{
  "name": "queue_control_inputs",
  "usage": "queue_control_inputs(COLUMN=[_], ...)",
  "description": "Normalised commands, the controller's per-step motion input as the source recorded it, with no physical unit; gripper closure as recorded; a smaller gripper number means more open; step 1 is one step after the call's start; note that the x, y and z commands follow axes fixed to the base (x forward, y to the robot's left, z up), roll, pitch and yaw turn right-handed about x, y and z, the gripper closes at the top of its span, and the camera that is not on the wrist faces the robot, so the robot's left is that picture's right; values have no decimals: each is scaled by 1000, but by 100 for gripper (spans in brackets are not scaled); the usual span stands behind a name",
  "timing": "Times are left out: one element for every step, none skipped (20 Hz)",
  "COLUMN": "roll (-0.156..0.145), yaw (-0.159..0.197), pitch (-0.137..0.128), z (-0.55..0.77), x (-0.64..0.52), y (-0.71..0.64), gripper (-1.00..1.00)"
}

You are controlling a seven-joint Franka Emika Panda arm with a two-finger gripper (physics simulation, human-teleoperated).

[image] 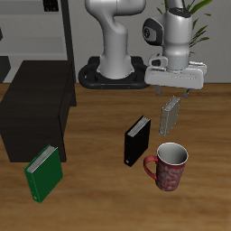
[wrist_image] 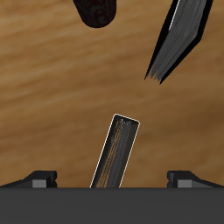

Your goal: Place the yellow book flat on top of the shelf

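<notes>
The yellow book (image: 170, 116) is seen standing upright on the table just below the gripper (image: 171, 101), with the fingers open and not yet holding it. In the wrist view the yellow book (wrist_image: 115, 164) is seen edge-on. The black book (image: 136, 141) stands at seven o'clock from it, the mug (image: 169, 166) at six o'clock. The shelf (image: 34, 106) sits well apart at nine o'clock, the green book (image: 42, 172) in front of it
</notes>
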Motion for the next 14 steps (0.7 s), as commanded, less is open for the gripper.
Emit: queue_control_inputs(roll=[-22,0,0,-16,44,-55,-3,0,0,12,0,-14,8,33], yaw=[18,0,33,-45,45,5,7,27,0,-58,0,-12,-5,42], pitch=[14,0,34,160,45,38,32,49,0,169,0,99,64,48], z=[-318,0,-416,-470,-337,-333,-231,-363,8,-645,0,-373,-311,-310], x=[9,0,108,165,71,109,77,58,-23,110,0,52,80,84], y=[-86,0,-20,-30,-12,-124,7,-118,-44,-126,0,-120,-9,-72], gripper=[-100,-100,-100,-100,-100,-100,-100,-100,-100,-100,-100,-100,-100,-100])
